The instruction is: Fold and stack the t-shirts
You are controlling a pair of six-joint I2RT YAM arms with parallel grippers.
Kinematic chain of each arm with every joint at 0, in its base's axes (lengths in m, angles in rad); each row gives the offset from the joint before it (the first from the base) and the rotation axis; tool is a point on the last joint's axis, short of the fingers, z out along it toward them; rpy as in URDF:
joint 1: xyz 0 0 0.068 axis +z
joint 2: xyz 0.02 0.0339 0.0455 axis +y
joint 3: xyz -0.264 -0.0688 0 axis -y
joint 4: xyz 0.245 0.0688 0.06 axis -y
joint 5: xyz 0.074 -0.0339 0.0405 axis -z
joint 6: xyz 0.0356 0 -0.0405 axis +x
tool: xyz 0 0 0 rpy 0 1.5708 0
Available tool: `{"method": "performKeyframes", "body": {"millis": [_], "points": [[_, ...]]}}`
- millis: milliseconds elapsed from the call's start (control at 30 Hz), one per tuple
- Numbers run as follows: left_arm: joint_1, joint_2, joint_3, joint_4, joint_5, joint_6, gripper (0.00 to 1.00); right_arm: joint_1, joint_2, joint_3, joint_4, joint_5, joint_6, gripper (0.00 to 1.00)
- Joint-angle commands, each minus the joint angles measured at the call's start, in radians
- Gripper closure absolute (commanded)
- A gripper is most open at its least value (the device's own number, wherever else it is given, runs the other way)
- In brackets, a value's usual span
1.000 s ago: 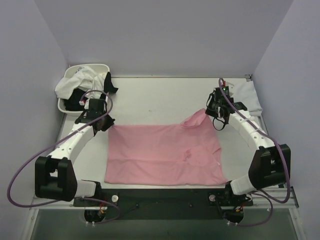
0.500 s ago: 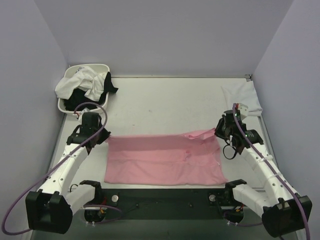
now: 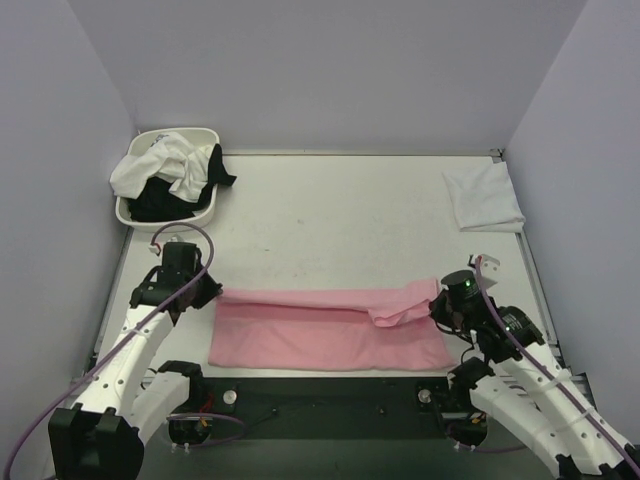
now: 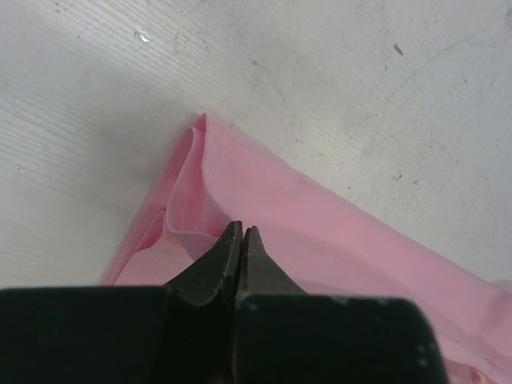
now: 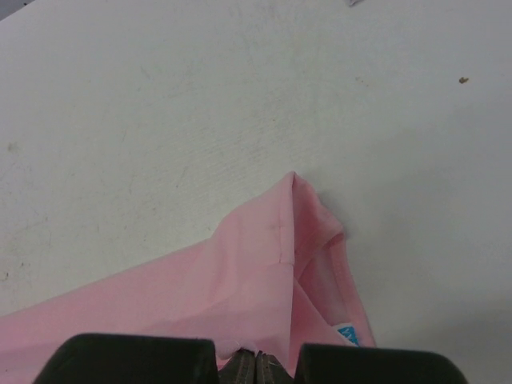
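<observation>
Tabletop [image 3: 330,200] basin [image 3: 196,132]: overhead only. Blue tag [image 5: 347,333] on pink t-shirt [image 5: 160,296]: right wrist only.

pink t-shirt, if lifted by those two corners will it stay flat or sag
Probably sags: the pink t-shirt is thin cloth, folded over itself with a soft rolled edge at the left gripper. Likely light: a fingertip pinch by the right gripper seems enough to hold a corner. Pushed, it would likely bunch, like the crumpled flap near its right end.
</observation>
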Motion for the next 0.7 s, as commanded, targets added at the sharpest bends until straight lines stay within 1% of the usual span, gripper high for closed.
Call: {"method": "performKeyframes", "body": {"millis": [0,67,100,167,333,400,433,467,500,533,567,600,633,667], "points": [[0.002,-0.046,-0.017,-0.045,0.013,0.012,1.0,0.064,-0.066,-0.016,-0.159,0.101,0.136,1.0],[0.004,-0.064,-0.028,-0.051,0.015,0.006,1.0,0.122,-0.094,-0.026,-0.214,0.127,0.181,1.0],[0.001,-0.072,-0.037,-0.052,0.015,0.004,1.0,0.145,-0.125,-0.04,-0.231,0.15,0.228,1.0],[0.001,-0.083,-0.037,-0.063,0.009,0.001,1.0,0.225,-0.148,-0.043,-0.262,0.17,0.276,1.0],[0.001,-0.107,-0.017,-0.089,0.013,-0.005,1.0,0.343,-0.113,-0.054,-0.334,0.242,0.414,1.0],[-0.001,-0.121,-0.017,-0.106,0.006,-0.012,0.99,0.414,-0.105,-0.069,-0.34,0.262,0.454,1.0],[-0.001,-0.138,-0.017,-0.108,0.004,-0.013,0.9,0.432,-0.102,-0.078,-0.343,0.27,0.474,0.97],[-0.001,-0.146,-0.017,-0.111,0.003,-0.014,0.82,0.467,-0.097,-0.08,-0.345,0.283,0.502,0.92],[-0.001,-0.152,-0.016,-0.115,0.004,-0.017,0.74,0.484,-0.082,-0.077,-0.347,0.293,0.517,0.79],[-0.001,-0.162,-0.01,-0.12,0.007,-0.017,0.71,0.5,-0.073,-0.071,-0.356,0.302,0.528,0.64],[-0.001,-0.167,-0.005,-0.135,0.009,-0.02,0.64,0.517,-0.062,-0.053,-0.362,0.323,0.545,0.51],[-0.001,-0.172,0.002,-0.144,0.01,-0.025,0.52,0.544,-0.041,-0.036,-0.368,0.337,0.551,0.37],[-0.001,-0.187,0.012,-0.151,0.016,-0.023,0.34,0.561,-0.027,-0.02,-0.385,0.351,0.555,0.34],[-0.001,-0.195,0.028,-0.166,0.016,-0.025,0.25,0.573,0.001,0.018,-0.392,0.366,0.562,0.31]]}}
